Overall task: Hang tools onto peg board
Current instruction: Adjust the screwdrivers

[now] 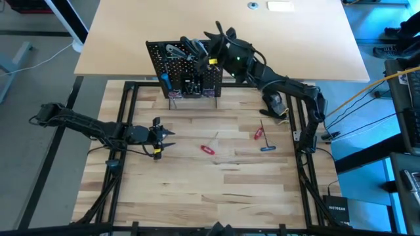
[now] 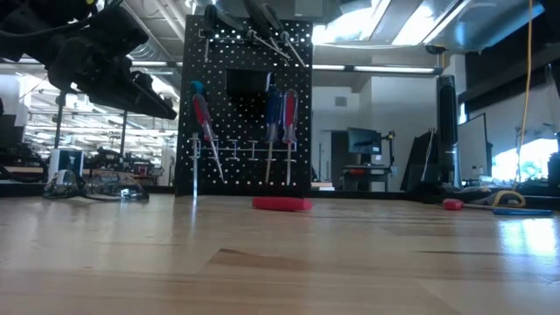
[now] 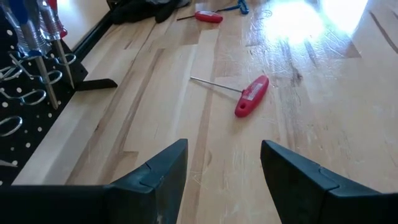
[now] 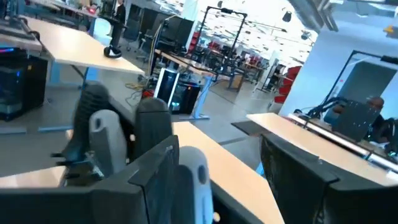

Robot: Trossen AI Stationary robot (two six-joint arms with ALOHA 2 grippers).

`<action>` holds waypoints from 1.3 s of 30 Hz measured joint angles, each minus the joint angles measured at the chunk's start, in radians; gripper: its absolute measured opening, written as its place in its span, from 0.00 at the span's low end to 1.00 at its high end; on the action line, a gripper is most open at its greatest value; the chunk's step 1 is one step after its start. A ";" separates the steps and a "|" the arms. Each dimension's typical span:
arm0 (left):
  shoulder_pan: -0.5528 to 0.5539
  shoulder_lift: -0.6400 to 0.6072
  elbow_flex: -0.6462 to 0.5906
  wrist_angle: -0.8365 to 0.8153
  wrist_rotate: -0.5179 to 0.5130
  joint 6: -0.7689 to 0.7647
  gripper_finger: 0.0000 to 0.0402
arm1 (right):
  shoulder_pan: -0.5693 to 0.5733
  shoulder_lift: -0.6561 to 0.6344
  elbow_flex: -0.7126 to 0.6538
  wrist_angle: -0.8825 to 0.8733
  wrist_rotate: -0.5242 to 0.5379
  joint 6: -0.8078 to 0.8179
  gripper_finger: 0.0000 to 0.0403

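Note:
The black peg board (image 1: 187,75) stands upright at the table's far side. Screwdrivers with blue and red handles (image 2: 278,122) hang on its front, and dark-handled tools (image 2: 262,26) lean across its top. A red-handled key (image 3: 252,96) lies on the table in front of my left gripper (image 3: 224,146), which is open, empty and low at the table's left (image 1: 164,139). My right gripper (image 1: 209,52) hovers over the board's top edge. In its wrist view it is open (image 4: 217,149), with grey and black handles (image 4: 102,134) just beside its fingers; I see nothing between them.
Another red-handled key (image 1: 258,134) and a blue-handled one (image 1: 268,148) lie toward the table's right. A dark lump (image 1: 274,101) sits by the right arm. Black frame rails (image 1: 128,111) run along the table's sides. Bare wood lies toward the near edge.

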 joint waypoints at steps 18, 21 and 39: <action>0.048 0.000 0.000 -0.002 0.000 0.005 0.48 | -0.006 0.080 0.153 -0.180 0.022 0.099 0.56; 0.048 0.000 0.000 -0.006 0.000 0.003 0.48 | -0.006 0.077 0.153 -0.253 0.054 0.098 0.56; 0.050 0.000 0.000 -0.018 0.000 0.000 0.48 | 0.061 0.062 0.153 -0.379 0.438 0.012 0.56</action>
